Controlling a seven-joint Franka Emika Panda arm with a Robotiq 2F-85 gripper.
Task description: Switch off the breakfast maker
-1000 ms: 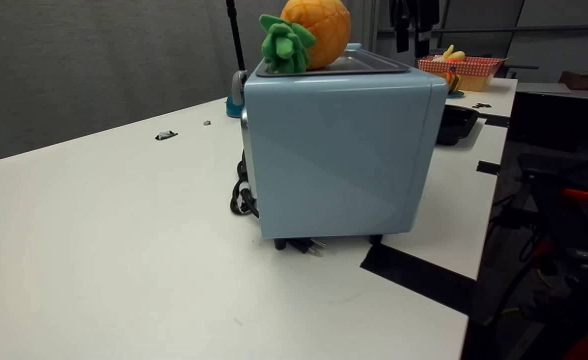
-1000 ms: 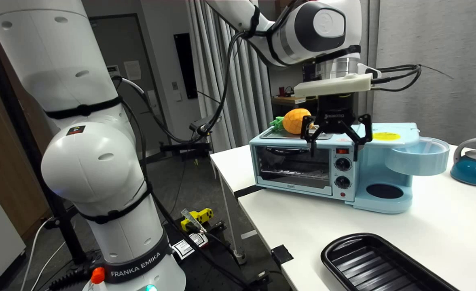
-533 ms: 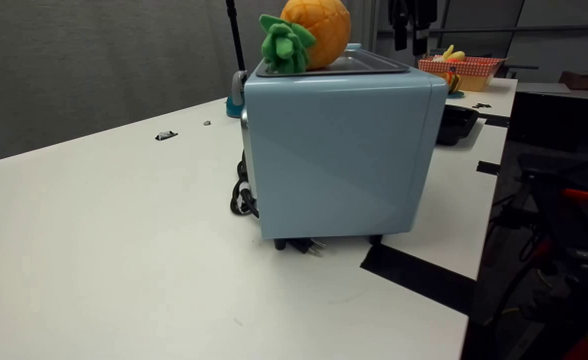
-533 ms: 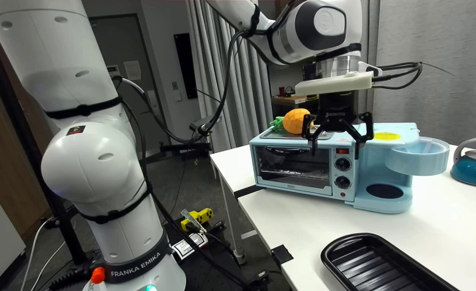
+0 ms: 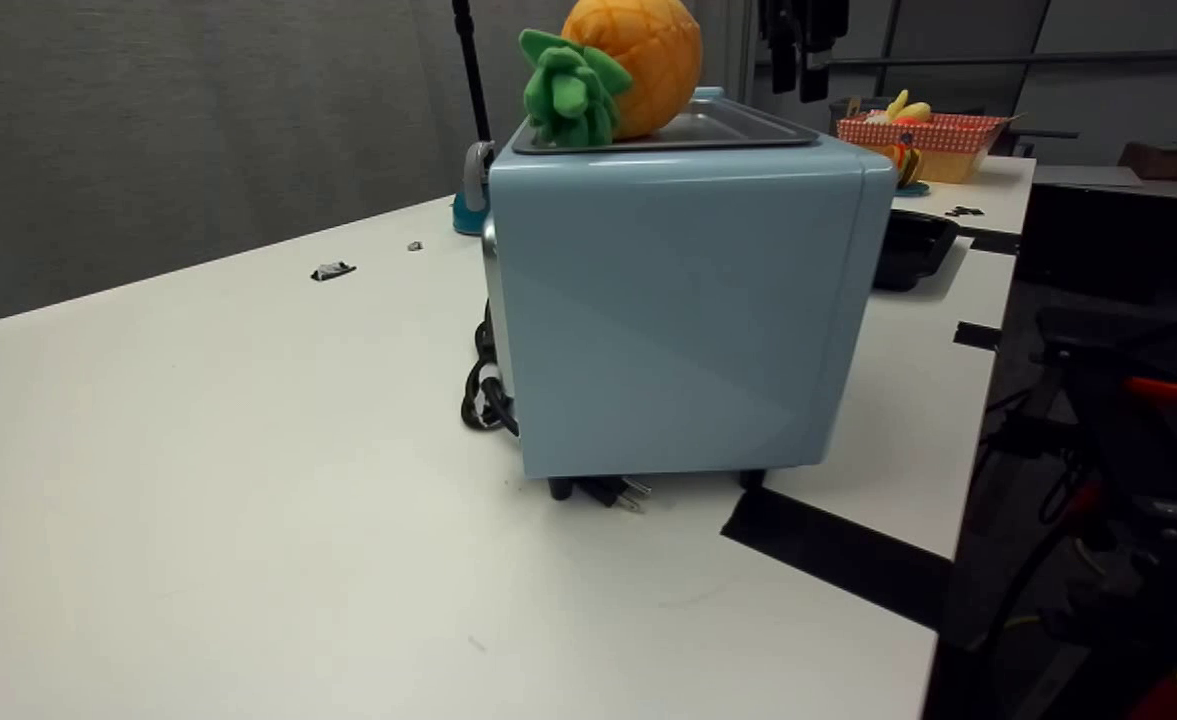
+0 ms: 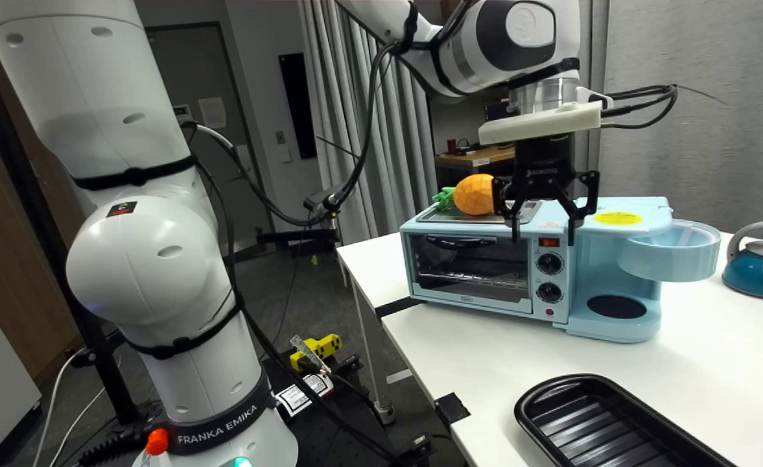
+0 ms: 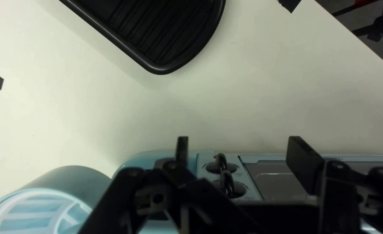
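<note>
Before me, the tool [image 6: 543, 239] hangs spread, grasping nothing; below it lie 2 knobs [image 6: 550, 263] of the breakfast maker [image 6: 579, 272], whose long axis matches that spread.

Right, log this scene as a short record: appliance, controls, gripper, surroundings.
appliance: pale blue breakfast maker on a white table
controls: two black knobs below a red switch
switch position: cannot tell
gripper: open, holding nothing
on top: plush pineapple resting on a metal tray
nearby: black ridged pan, teal kettle
plug: under the breakfast maker, prongs exposed
</note>
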